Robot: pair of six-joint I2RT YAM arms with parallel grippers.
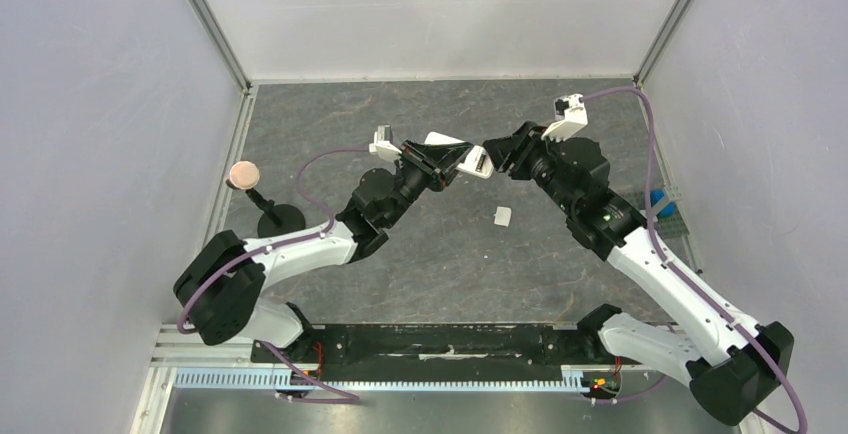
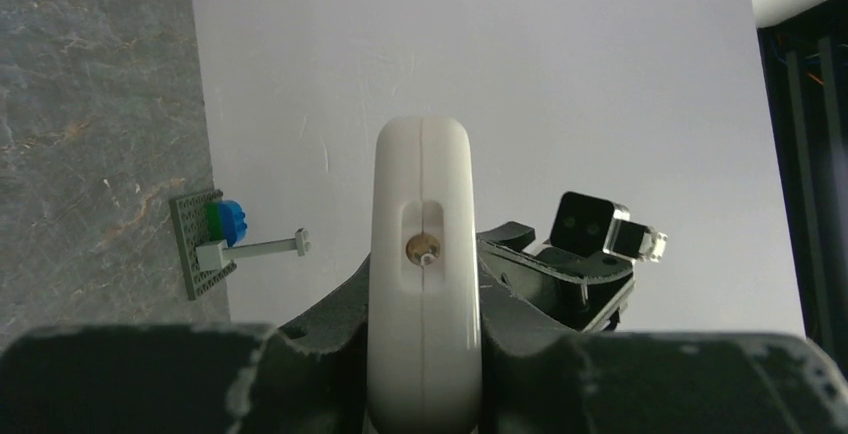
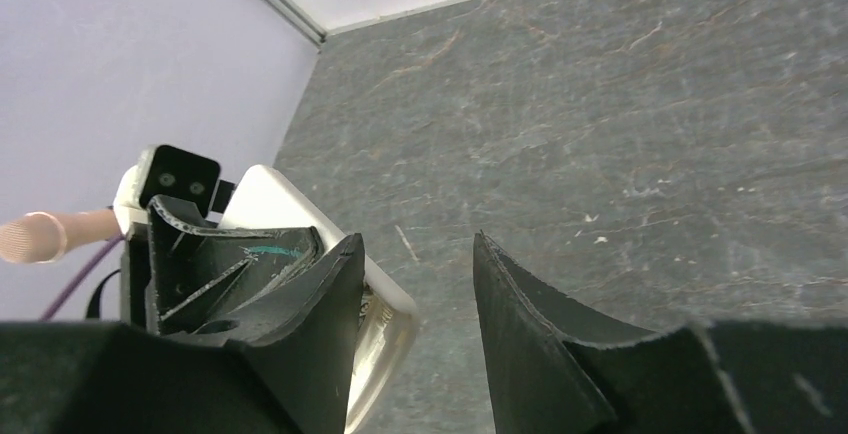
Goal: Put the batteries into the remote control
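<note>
- Remote control work sits over the middle-far part of the grey table. The handset is held up off the surface, where the two arms meet.
- The left gripper is clamped on the remote control, gripping its flat faces. The handset's long axis runs on from that claw towards the right arm.
- The left wrist view looks straight along that axis. It shows the narrow end of the handset, with a small slot and a metal contact inside it.
- The right gripper is spread apart and holds nothing; table and a corner of the handset's end show through the gap.
- That claw is right at the handset's free end. In its own view the end lies off to one side, partly behind one finger, not midway between the two. I cannot tell whether the finger touches the handset.
- My judgement is that the next move turns on this offset. The right arm is the free one and the nearer to that end, so it would have to shift sideways to line up with the long axis.
- A small white cover piece lies on the table, nearer the arm bases than the claws.
- The batteries show in none of the views, so I cannot place them.
</note>
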